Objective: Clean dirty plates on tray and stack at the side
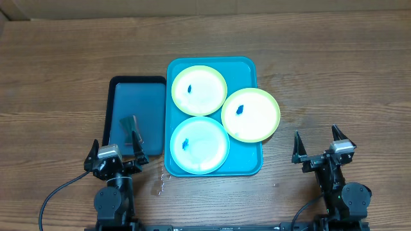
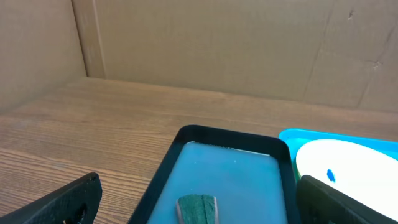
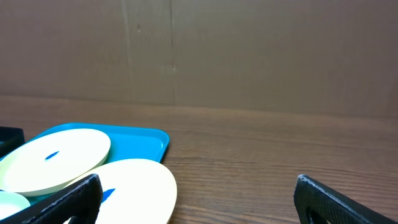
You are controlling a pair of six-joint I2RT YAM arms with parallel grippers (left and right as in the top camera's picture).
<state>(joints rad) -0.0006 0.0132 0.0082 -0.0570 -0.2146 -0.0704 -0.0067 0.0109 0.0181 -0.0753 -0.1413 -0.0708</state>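
Three plates, two with yellow-green rims and one with a pale turquoise rim, lie on the turquoise tray (image 1: pixel 247 70). One plate (image 1: pixel 199 90) is at the back, one (image 1: pixel 199 145) at the front, and one (image 1: pixel 251 114) hangs over the tray's right rim. Each has a small blue smudge. My left gripper (image 1: pixel 115 142) is open and empty at the front left, over the near end of the navy tray. My right gripper (image 1: pixel 318 145) is open and empty on the right of the turquoise tray. The right wrist view shows the overhanging plate (image 3: pixel 134 186) and the back plate (image 3: pixel 56 158).
A dark navy tray (image 1: pixel 137 96) lies left of the turquoise tray and holds a green scrub pad (image 1: pixel 130 123), which also shows in the left wrist view (image 2: pixel 198 208). A small wire piece (image 1: pixel 161 185) lies on the wooden table near the front.
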